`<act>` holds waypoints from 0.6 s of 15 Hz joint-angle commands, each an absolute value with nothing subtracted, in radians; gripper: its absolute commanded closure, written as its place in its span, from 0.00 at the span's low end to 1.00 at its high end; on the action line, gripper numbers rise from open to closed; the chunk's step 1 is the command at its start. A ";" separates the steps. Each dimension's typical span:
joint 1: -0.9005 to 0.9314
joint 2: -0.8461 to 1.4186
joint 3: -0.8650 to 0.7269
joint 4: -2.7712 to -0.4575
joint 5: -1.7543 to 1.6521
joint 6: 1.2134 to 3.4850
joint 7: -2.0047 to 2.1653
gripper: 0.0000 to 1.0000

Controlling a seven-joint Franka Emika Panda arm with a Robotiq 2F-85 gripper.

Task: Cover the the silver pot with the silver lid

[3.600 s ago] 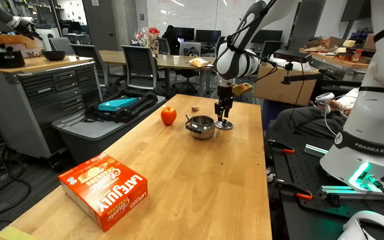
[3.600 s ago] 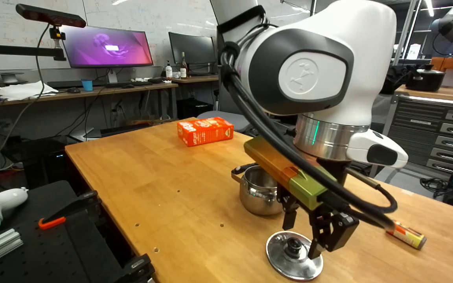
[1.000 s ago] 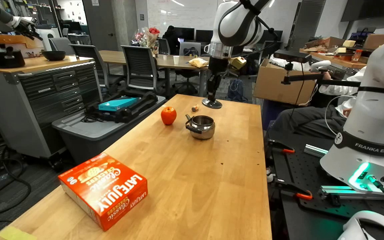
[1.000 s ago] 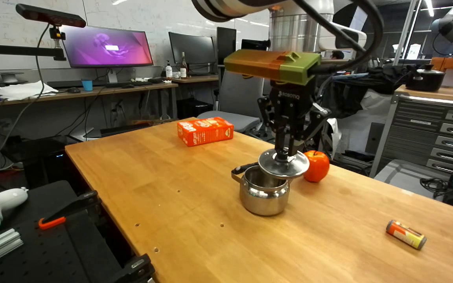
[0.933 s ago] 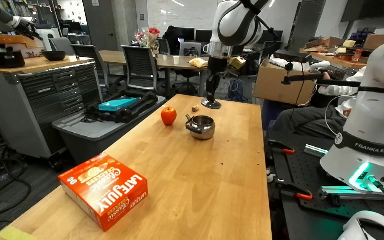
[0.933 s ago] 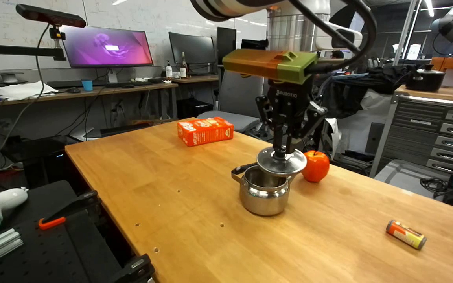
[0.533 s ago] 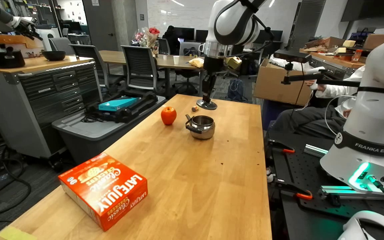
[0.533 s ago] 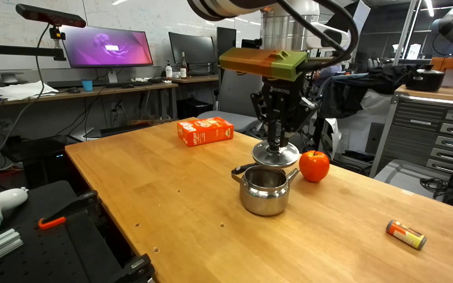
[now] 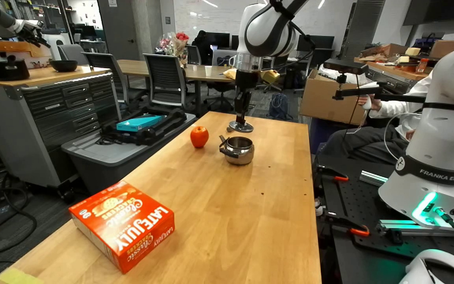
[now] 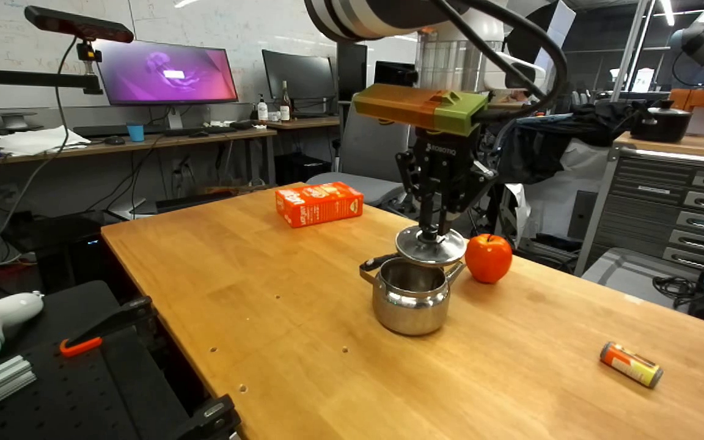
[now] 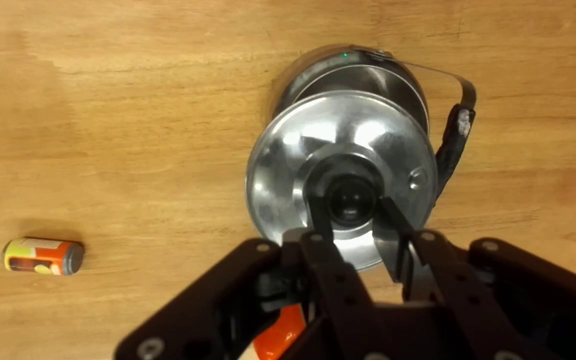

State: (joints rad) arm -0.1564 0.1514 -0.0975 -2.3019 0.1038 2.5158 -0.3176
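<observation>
The silver lid (image 9: 241, 127) hangs level in the air, with my gripper (image 11: 350, 201) shut on its black knob (image 11: 352, 199). Below it the silver pot (image 10: 410, 313) stands upright on the table, uncovered, its black handle (image 11: 455, 135) folded to one side. In an exterior view the lid (image 10: 410, 249) overlaps the far part of the pot's opening, with a gap above the rim. From the wrist view the lid hides most of the opening but sits off-centre; a crescent of the pot's inside (image 11: 398, 87) shows past its edge.
A red apple-like fruit (image 10: 489, 258) stands close to the pot's spout (image 10: 455, 271). A small orange-and-yellow cylinder (image 10: 631, 365) lies on the table. Farther off is an orange cracker box (image 9: 122, 225). Clamps (image 9: 347, 225) sit beside the table edge near the robot base.
Earlier the lid lay on the table beside the pot with my gripper open above it. It has since been gripped and lifted; over the last second it has shifted sideways, more over the pot.
</observation>
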 commanded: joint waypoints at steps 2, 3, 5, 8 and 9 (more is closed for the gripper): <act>-0.151 0.205 -0.071 -2.229 0.120 2.473 -0.323 0.93; -0.151 0.212 -0.064 -2.225 0.123 2.473 -0.323 0.93; -0.150 0.224 -0.052 -2.220 0.123 2.469 -0.327 0.93; -0.154 0.234 -0.045 -2.224 0.116 2.477 -0.324 0.93; -0.156 0.234 -0.045 -2.228 0.116 2.479 -0.326 0.93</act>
